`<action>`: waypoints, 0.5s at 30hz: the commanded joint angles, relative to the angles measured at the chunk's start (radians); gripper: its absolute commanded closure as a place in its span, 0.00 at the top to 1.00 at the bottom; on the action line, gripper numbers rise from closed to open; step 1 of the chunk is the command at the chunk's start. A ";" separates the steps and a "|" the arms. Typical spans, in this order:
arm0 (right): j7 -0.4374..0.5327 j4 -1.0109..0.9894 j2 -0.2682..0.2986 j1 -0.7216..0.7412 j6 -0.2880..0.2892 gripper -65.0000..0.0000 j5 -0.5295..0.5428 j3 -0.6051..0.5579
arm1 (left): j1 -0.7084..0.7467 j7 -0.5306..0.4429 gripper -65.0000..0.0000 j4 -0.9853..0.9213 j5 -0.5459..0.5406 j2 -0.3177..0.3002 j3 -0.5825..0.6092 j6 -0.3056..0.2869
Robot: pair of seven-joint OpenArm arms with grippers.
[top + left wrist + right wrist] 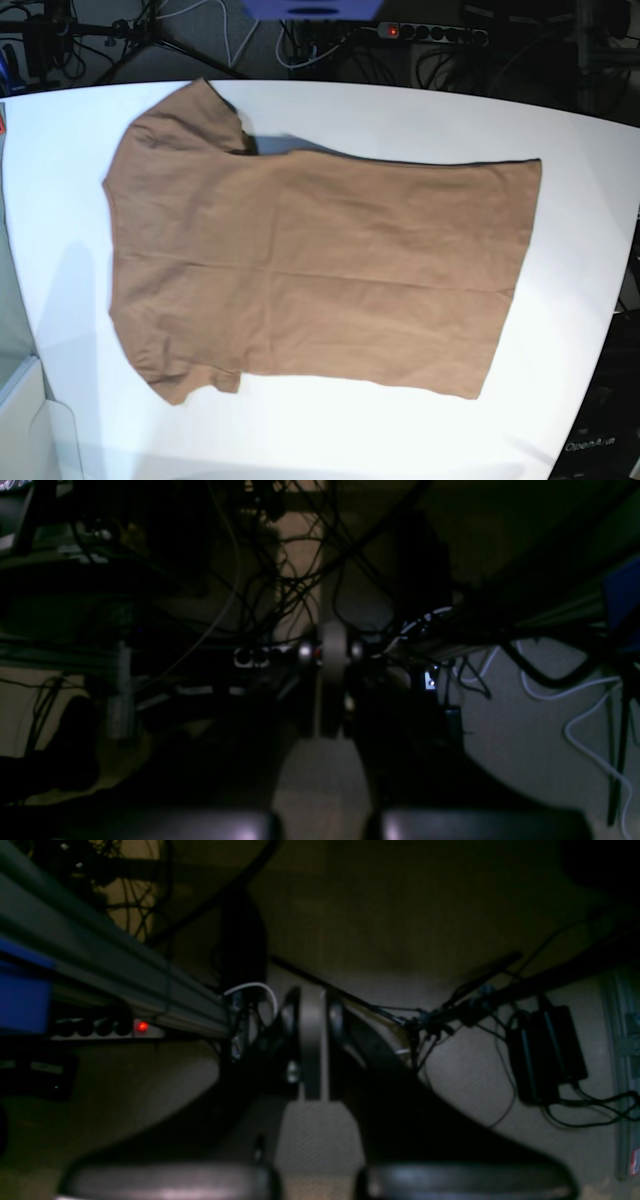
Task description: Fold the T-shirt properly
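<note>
The T-shirt [320, 270] is plain tan and lies spread flat on the white table [570, 130] in the base view. Its shoulders and both short sleeves point left, and its hem is at the right. Neither arm shows in the base view. In the left wrist view my left gripper [333, 647] is shut with nothing between its fingers, hanging over a dim floor full of cables. In the right wrist view my right gripper [312, 1000] is also shut and empty, above dim carpet. The T-shirt is out of view in both wrist views.
A power strip [430, 32] with a red light lies behind the table's far edge and shows again as the power strip [140, 1026]. An aluminium frame rail [100, 960], a black power adapter [547, 1055] and white cables [575, 700] surround the grippers.
</note>
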 commanded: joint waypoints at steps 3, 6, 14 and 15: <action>0.034 0.027 0.003 -0.022 0.002 0.00 0.003 0.001 | 0.076 -0.027 0.02 0.109 -0.034 -0.006 -0.050 0.002; 0.032 0.156 0.012 -0.092 0.002 0.00 0.003 0.001 | 0.151 -0.022 0.02 0.274 -0.040 -0.006 -0.081 0.002; 0.029 0.543 0.014 -0.301 0.000 0.00 0.003 0.008 | 0.372 0.048 0.02 0.739 -0.040 -0.006 -0.085 0.003; 0.029 0.584 0.014 -0.321 0.000 0.00 0.003 0.008 | 0.400 0.080 0.02 0.808 -0.040 -0.006 -0.085 0.003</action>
